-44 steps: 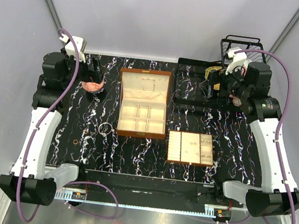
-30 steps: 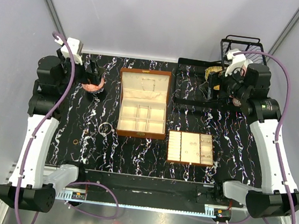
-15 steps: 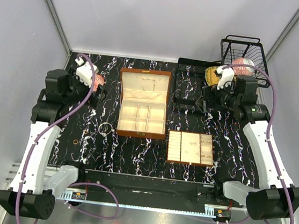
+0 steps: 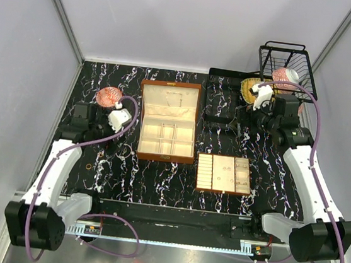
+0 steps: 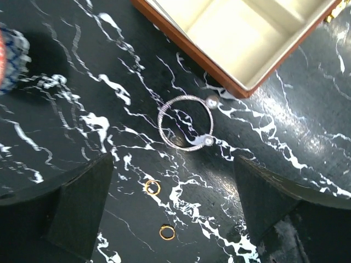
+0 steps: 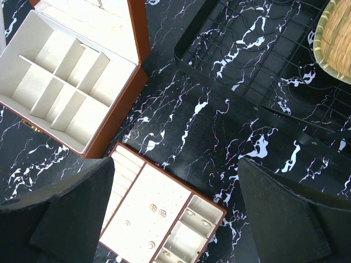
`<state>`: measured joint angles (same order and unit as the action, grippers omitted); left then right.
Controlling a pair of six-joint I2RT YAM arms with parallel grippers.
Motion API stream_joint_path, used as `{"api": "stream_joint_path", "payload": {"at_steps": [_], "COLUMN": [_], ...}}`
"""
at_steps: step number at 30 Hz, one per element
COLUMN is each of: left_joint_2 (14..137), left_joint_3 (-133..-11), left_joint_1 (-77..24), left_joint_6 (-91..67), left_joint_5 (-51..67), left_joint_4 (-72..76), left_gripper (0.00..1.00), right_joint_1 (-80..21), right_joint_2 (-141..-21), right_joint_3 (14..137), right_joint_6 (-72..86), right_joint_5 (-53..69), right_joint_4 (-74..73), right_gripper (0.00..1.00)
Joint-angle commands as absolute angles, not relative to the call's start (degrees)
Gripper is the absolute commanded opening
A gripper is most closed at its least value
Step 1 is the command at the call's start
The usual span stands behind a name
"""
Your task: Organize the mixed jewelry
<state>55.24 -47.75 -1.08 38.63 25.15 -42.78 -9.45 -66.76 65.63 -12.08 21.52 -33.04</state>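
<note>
The mixed jewelry lies loose on the black marbled table. A silvery wire hoop (image 5: 185,121) rests just off the corner of the brown cream-lined box (image 5: 241,38). Two tiny gold rings (image 5: 152,187) lie nearer me, between my fingers. My left gripper (image 5: 175,213) hovers open above them, empty; from above the left gripper (image 4: 125,145) sits left of the box (image 4: 167,121). My right gripper (image 6: 178,219) hangs open and empty behind the cream compartment tray (image 6: 131,175), which holds small earrings (image 6: 151,207). From above, the right gripper (image 4: 235,120) is behind the tray (image 4: 223,174).
A pink ball-like object (image 4: 108,96) sits at the back left. A flat black wire rack (image 4: 227,96) and a woven yellow dish (image 4: 251,87) lie at the back right. A black wire basket (image 4: 291,65) holds a pink-and-white item.
The left arm swung down from the back-left pink object to hover over the hoop and rings. The right arm dropped almost straight down. Both stay open.
</note>
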Motion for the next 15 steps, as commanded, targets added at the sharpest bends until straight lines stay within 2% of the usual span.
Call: {"api": "stream_joint_path", "payload": {"at_steps": [1, 6, 15], "left_joint_2": [60.1, 66.1, 70.9], "left_joint_3": [-46.5, -46.8, -42.2], "left_joint_1": [-1.3, -1.8, -5.2], "left_joint_6": [46.0, 48.0, 52.2], "left_joint_5": [28.1, 28.3, 24.3], "left_joint_4": [-41.8, -41.8, -37.9], "left_gripper": [0.94, 0.88, 0.86], "right_joint_1": [-10.0, -9.9, -10.0], "right_joint_2": [-65.2, -65.1, -65.6], "right_joint_3": [65.6, 65.4, 65.3], "right_joint_6": [-12.4, -12.7, -12.9], "right_joint_5": [21.2, 21.0, 20.7], "right_joint_4": [-30.4, -30.4, -30.4], "right_gripper": [1.0, 1.0, 1.0]}}
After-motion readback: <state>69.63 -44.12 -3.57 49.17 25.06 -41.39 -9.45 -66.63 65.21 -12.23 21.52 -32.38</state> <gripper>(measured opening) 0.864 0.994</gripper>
